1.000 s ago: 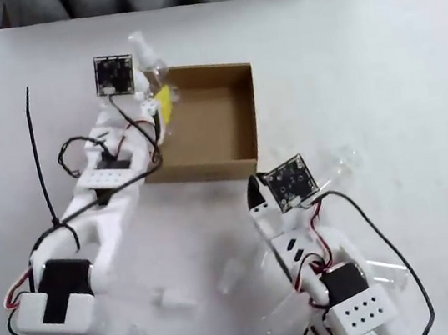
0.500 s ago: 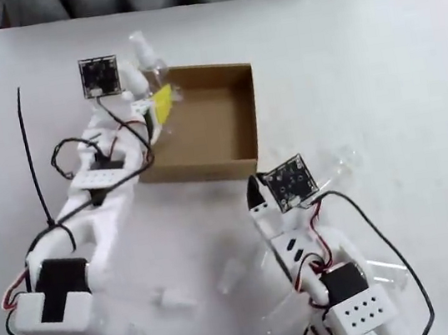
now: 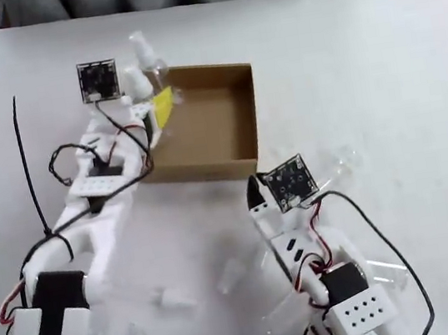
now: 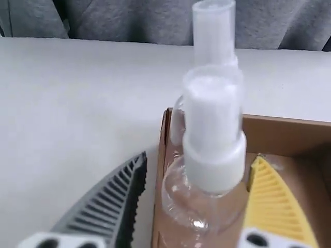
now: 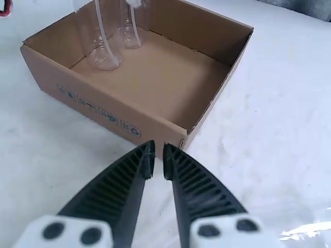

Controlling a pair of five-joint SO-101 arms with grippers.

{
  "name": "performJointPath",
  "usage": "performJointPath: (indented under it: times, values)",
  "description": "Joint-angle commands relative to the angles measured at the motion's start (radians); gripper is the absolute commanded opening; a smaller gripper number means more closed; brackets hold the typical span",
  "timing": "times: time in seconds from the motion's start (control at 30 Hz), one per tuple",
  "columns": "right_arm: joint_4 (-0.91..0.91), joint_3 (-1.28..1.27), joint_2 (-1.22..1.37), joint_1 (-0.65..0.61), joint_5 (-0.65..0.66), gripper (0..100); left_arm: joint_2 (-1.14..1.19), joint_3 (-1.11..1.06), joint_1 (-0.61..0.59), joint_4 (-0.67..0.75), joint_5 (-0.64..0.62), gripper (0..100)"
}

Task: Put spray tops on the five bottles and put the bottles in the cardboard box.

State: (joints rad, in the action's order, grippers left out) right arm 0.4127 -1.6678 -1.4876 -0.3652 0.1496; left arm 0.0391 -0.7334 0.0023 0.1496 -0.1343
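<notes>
While the right gripper (image 5: 158, 155) hung just short of the box's (image 5: 129, 116) near wall, its black jaws were pressed almost together on nothing. Loose tops (image 3: 172, 296) lay on the table (image 3: 378, 69), well nearer than the box. In the box's far corner two clear bottles (image 5: 103, 49) stood upright. One bottle (image 4: 196, 206), round-shouldered, wore a white spray top (image 4: 213, 129) under a translucent cap. The left gripper (image 4: 200, 159) stood spread about it, the grey jaw outside the box wall and the yellow jaw inside, just beside the bottle. Over the last second the left wrist had drawn sideways away from the box. The bottle had stayed put and the right arm had kept still.
</notes>
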Motion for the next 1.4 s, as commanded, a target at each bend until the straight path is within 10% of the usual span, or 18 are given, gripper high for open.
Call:
performJointPath:
  times: [0.0, 0.6, 1.37]
  values:
    - [-0.024, -0.005, -0.01, 0.012, -0.002, 1.6, -0.056, 0.006, -0.012, 0.02, -0.014, 33]
    - [-0.024, -0.005, -0.01, 0.012, -0.002, 1.6, -0.061, 0.003, -0.018, 0.014, -0.015, 35]
    - [-0.024, -0.005, -0.01, 0.013, -0.002, 1.6, -0.613, -0.276, -0.024, -0.39, 0.066, 35]
